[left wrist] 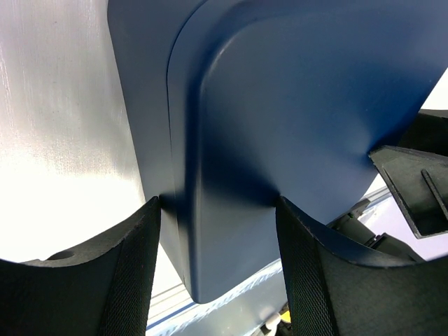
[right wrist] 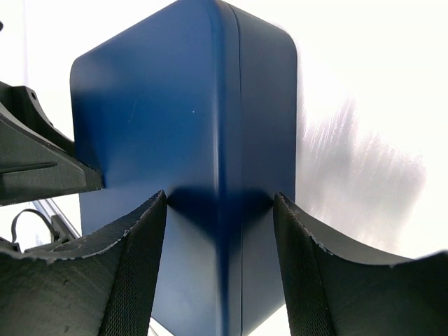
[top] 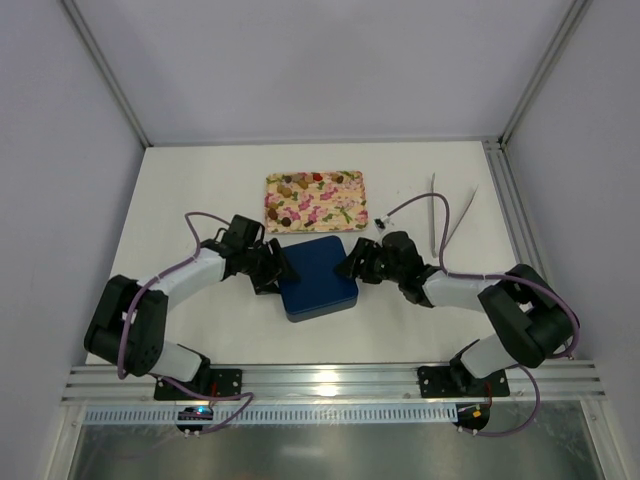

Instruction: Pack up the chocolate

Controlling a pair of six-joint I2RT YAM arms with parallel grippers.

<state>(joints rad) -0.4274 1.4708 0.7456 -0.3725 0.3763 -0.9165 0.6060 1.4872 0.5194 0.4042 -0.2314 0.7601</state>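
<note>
A navy-blue square box [top: 317,276] with its lid on sits in the middle of the table, turned slightly askew. My left gripper [top: 277,270] grips its left edge. The black fingers [left wrist: 133,273] bracket the box's thickness [left wrist: 231,231], one on the lid face and one on the table side. My right gripper [top: 348,265] clamps the opposite edge [right wrist: 224,231] the same way. Several small brown and dark pieces of chocolate [top: 288,188] lie on a floral tray [top: 340,205] behind the box. Whatever is inside the box is hidden.
Two thin white sticks [top: 436,222] lie at the back right. An aluminium rail [top: 330,380] runs along the near edge. Frame posts stand at the back corners.
</note>
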